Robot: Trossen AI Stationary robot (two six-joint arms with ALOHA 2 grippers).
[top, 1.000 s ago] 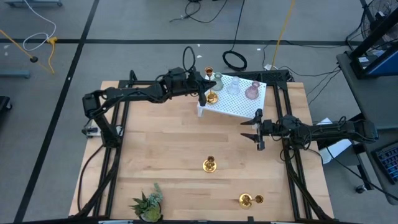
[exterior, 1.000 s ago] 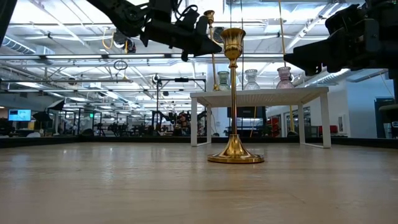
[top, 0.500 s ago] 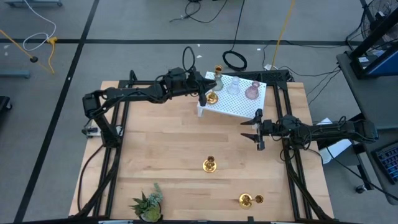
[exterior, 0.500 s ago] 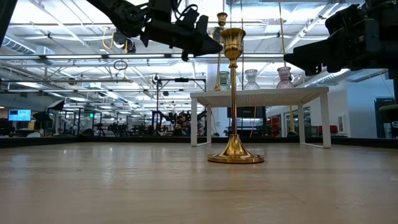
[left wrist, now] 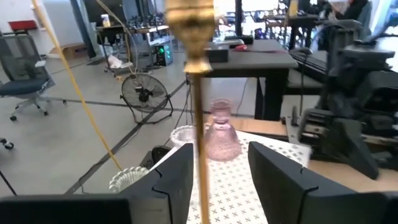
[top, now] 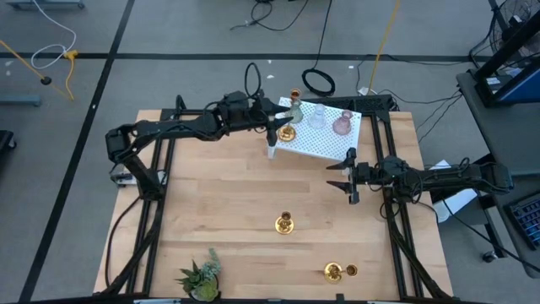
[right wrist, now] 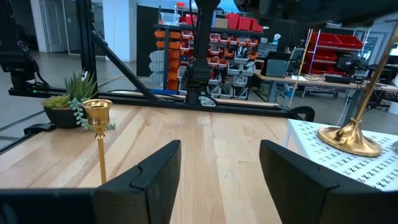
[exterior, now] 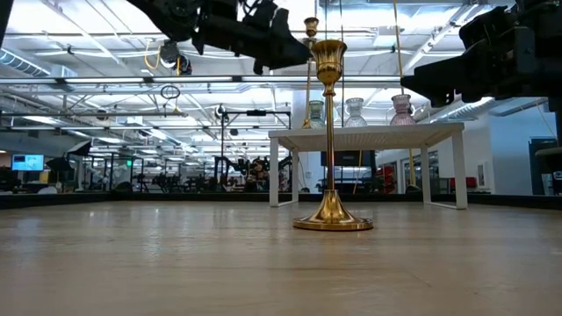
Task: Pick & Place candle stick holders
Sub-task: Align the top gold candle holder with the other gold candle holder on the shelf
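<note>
Gold gleams on the white perforated rack [top: 319,133] in the high view: a gold holder [top: 288,131] stands on the rack's corner toward 9 o'clock, with the left gripper [top: 270,135] right beside it. The grey-green [top: 296,112], clear [top: 316,117] and pink [top: 341,125] glass holders sit along the rack's 12 o'clock side. The right gripper [top: 342,176] waits off the rack's 5 o'clock corner. A second gold holder [top: 284,223] stands mid-table, a third [top: 339,271] lies near the 5 o'clock edge, and the green plant [top: 201,274] sits at about 7 o'clock.

Low view — the mid-table holder [exterior: 331,132] stands upright in front of the rack [exterior: 369,136]; the three glass holders show on top.

Left wrist view — the fingers [left wrist: 171,180] stand apart either side of the gold stem [left wrist: 196,99], not closed on it, with the pink holder [left wrist: 220,135] beyond.

Right wrist view — the fingers [right wrist: 155,180] are spread and empty; a gold base [right wrist: 349,135] rests on the rack.
</note>
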